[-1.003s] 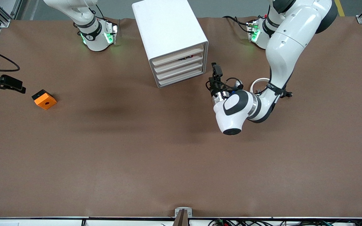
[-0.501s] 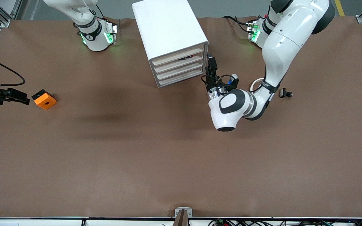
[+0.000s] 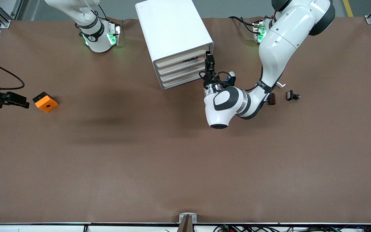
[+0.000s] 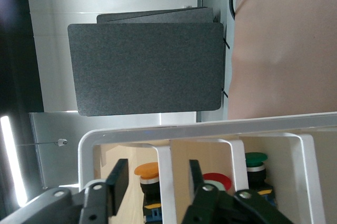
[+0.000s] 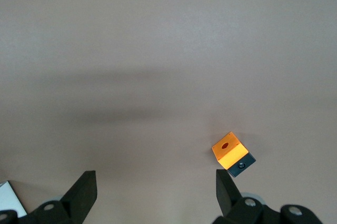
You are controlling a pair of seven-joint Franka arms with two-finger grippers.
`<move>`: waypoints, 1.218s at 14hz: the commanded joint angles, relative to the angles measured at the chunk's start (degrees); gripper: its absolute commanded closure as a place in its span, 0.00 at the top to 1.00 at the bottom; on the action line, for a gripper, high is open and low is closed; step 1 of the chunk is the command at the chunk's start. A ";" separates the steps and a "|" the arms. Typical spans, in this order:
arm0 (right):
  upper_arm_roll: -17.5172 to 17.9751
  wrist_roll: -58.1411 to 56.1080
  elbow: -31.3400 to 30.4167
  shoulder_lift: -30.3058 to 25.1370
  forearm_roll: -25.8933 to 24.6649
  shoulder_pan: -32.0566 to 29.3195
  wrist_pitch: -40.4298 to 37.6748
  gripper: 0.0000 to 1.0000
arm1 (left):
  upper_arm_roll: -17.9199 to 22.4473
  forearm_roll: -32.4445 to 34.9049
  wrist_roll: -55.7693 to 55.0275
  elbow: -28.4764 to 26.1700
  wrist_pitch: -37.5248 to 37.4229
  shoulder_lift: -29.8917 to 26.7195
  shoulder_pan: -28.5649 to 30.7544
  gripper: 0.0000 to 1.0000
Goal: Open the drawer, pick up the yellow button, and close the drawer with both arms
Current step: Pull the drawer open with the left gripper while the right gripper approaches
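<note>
The white cabinet (image 3: 172, 29) stands between the arm bases. Its highest drawer (image 3: 182, 58) lies flush with the three below. My left gripper (image 3: 209, 60) is open at the cabinet's front, at the corner toward the left arm's end. In the left wrist view it (image 4: 158, 162) straddles a white front bar (image 4: 166, 182). The red-capped button (image 4: 221, 178) shows in a slot, partly hidden by one finger. An orange-capped one (image 4: 147, 170) and a green-capped one (image 4: 256, 158) sit in neighbouring slots. My right gripper (image 3: 19, 101) is open and empty beside the orange block (image 3: 45, 101).
The orange block (image 5: 230, 153) has a round hole and a black underside. A small black clip (image 3: 292, 95) and a dark brown piece (image 3: 271, 98) lie by the left arm's forearm. Brown table (image 3: 140, 154) spreads toward the camera.
My left gripper has moved from beside the cabinet to the cabinet's front at the top drawer. My right gripper has shifted slightly near the orange block.
</note>
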 commanded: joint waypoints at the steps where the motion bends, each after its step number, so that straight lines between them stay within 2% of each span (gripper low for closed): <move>1: 0.27 5.50 1.20 0.55 -0.26 0.61 -0.12 1.00 | -0.26 -1.22 -1.39 1.33 -0.89 0.89 -0.63 0.50; 7: 0.36 7.90 1.73 0.46 -0.17 1.05 -0.12 1.00 | -0.26 -1.31 -1.39 1.16 -0.89 1.32 -3.18 0.49; 9: 0.36 14.29 2.17 0.46 -0.26 2.54 -0.55 1.00 | -0.17 -1.22 -1.31 1.16 -0.80 1.41 -3.45 0.48; 17: 0.36 31.63 2.08 0.55 0.18 2.90 -0.91 1.00 | -0.08 -1.14 -1.57 1.07 -0.80 1.76 -5.11 0.12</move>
